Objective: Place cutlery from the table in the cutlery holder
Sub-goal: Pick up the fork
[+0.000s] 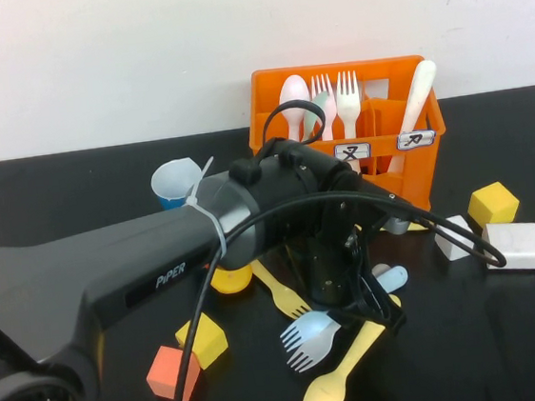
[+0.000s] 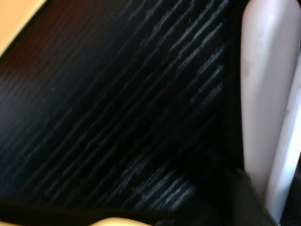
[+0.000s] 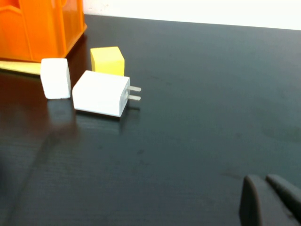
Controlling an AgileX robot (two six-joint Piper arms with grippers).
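1. Nearest me, in front of the orange slotted plastic crate (image 1: 348, 133), a pale yellow plastic spoon (image 1: 339, 381) lies on the black table (image 1: 512, 338), bowl toward me.
2. Just beyond it, a light blue plastic fork (image 1: 310, 337) rests with its tines pointing to my left, close to the spoon's handle.
3. My left gripper (image 1: 372, 306) is down at the table over these pieces, between them and the crate. I cannot tell whether its fingers are released or clenched; my left wrist view shows only dark table grain and a pale handle (image 2: 265, 94) very close.
4. A yellow plastic fork (image 1: 282, 293) lies left of the gripper, and a light blue rounded handle (image 1: 391, 277) pokes out on its right.
5. My right gripper (image 3: 270, 200) hovers over bare table, well to the right of the crate, its dark fingertips pressed together and holding nothing.
6. Farthest, the crate stands at the back, holding a white spoon (image 1: 294, 102), two white forks (image 1: 336, 97) and a white knife (image 1: 416, 108) upright.
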